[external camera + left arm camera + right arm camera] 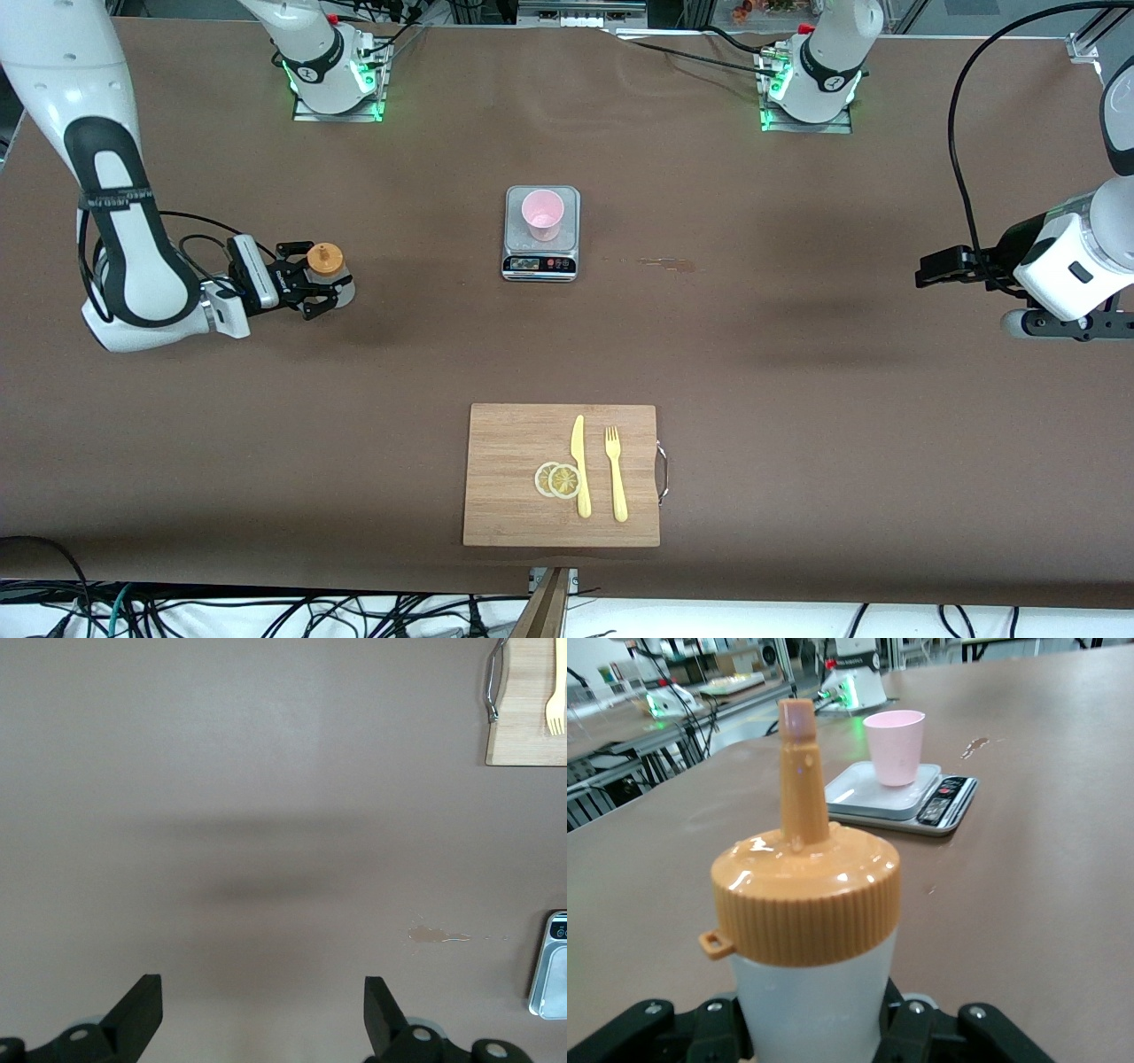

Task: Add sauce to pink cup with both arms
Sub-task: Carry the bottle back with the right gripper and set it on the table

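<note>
The sauce bottle [326,268], whitish with an orange nozzle cap, stands upright toward the right arm's end of the table. My right gripper [319,288] is shut on its body; in the right wrist view the bottle [808,930] fills the space between the fingers. The pink cup [542,214] stands upright on a small grey scale [541,259] mid-table, and shows in the right wrist view [895,746]. My left gripper [926,268] is open and empty over bare table at the left arm's end; its fingers [140,1014] stand wide apart.
A wooden cutting board [509,443] lies nearer the front camera, carrying a yellow knife [579,465], a yellow fork [615,474] and two lemon slices [558,479]. A small brown spill [664,262] marks the table beside the scale, toward the left arm's end.
</note>
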Controlling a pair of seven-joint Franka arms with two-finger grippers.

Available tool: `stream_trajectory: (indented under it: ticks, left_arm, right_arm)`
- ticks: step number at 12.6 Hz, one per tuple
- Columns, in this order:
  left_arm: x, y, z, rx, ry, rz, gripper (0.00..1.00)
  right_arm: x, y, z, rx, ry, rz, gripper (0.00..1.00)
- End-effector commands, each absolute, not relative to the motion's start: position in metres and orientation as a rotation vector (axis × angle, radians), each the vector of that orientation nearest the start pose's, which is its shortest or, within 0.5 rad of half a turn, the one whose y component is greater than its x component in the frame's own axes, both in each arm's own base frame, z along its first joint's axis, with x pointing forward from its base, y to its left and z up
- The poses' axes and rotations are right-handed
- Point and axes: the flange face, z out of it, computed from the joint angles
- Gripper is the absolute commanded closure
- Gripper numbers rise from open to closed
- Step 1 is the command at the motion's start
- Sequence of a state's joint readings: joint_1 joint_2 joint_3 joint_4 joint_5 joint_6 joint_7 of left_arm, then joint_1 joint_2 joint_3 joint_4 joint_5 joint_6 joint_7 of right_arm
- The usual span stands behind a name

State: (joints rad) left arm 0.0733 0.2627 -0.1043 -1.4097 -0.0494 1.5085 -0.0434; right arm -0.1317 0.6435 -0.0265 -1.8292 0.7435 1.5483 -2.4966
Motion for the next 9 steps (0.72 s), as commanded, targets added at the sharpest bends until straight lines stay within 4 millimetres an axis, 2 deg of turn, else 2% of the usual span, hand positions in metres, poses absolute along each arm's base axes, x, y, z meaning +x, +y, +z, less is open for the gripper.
stream_trajectory:
  ticks: [1,2,3,5,6,8,9]
  left_arm:
    - [0.622,-0.013,0.544,-3.207,0.002,0.267,0.0]
    - [0.623,-0.014,0.543,-3.21,0.002,0.27,0.0]
    - [0.623,-0.015,0.543,-3.212,0.004,0.27,0.0]
    - [0.623,-0.018,0.543,-3.212,0.014,0.27,0.0]
    - [0.623,-0.017,0.543,-3.218,0.009,0.271,0.0]
    - [0.623,-0.017,0.541,-3.216,0.009,0.275,0.0]
    - [0.623,-0.018,0.542,-3.216,0.011,0.273,0.0]
  right_arm:
    - [0.551,-0.039,0.156,-1.101,-1.675,-0.582,0.37]
    - [0.551,-0.047,0.152,-1.098,-1.666,-0.581,0.22]
    - [0.552,-0.055,0.153,-1.096,-1.672,-0.591,0.0]
    - [0.552,-0.063,0.154,-1.11,-1.672,-0.593,0.0]
    - [0.559,-0.066,0.163,-1.103,-1.683,-0.595,0.0]
    - [0.576,-0.081,0.194,-1.104,-1.772,-0.552,0.0]
    - [0.579,-0.093,0.216,-1.152,-1.808,-0.501,0.0]
